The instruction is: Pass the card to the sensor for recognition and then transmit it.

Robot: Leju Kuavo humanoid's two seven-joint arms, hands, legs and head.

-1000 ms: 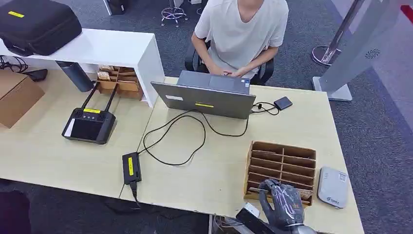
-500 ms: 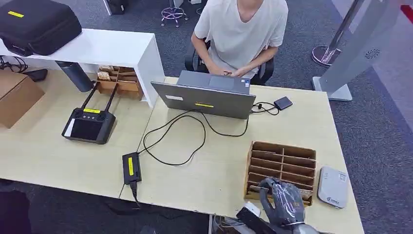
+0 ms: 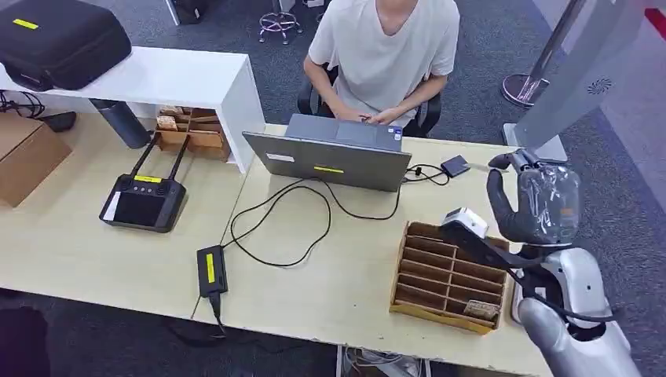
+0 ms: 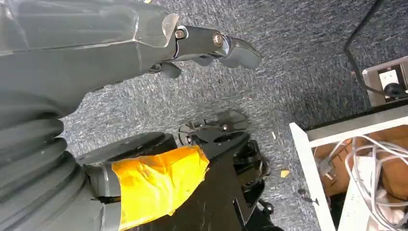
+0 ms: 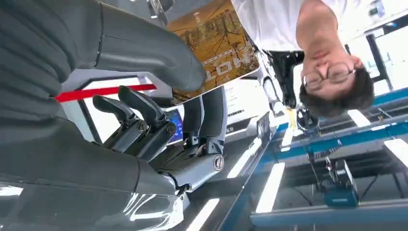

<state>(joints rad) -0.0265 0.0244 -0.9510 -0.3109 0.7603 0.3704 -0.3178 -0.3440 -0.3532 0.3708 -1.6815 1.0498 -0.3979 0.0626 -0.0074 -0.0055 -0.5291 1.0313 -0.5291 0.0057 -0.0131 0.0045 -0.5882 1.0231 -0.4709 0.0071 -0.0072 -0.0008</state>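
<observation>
My right hand [image 3: 534,203] is raised above the table's right side, over the far right corner of the wooden slotted card box [image 3: 440,271]. In the right wrist view a gold-brown patterned card [image 5: 216,45] is pinched between the thumb [image 5: 144,53] and the darker fingers [image 5: 207,115]. Another brown card [image 3: 477,309] lies in the box's front slot. The grey-white sensor pad [image 3: 515,300] right of the box is mostly covered by my right forearm. My left hand [image 4: 144,43] hangs over the carpet, fingers apart and holding nothing.
A person [image 3: 385,47] sits behind an open laptop [image 3: 334,157] at the table's far side. A black cable [image 3: 290,220] loops to a power adapter [image 3: 211,269]. A black controller [image 3: 144,200], a cardboard box [image 3: 23,157] and a white shelf [image 3: 157,78] stand to the left.
My right hand has lifted from the box's front edge, up and to the right, and now holds a card high above the table. The person leaned slightly.
</observation>
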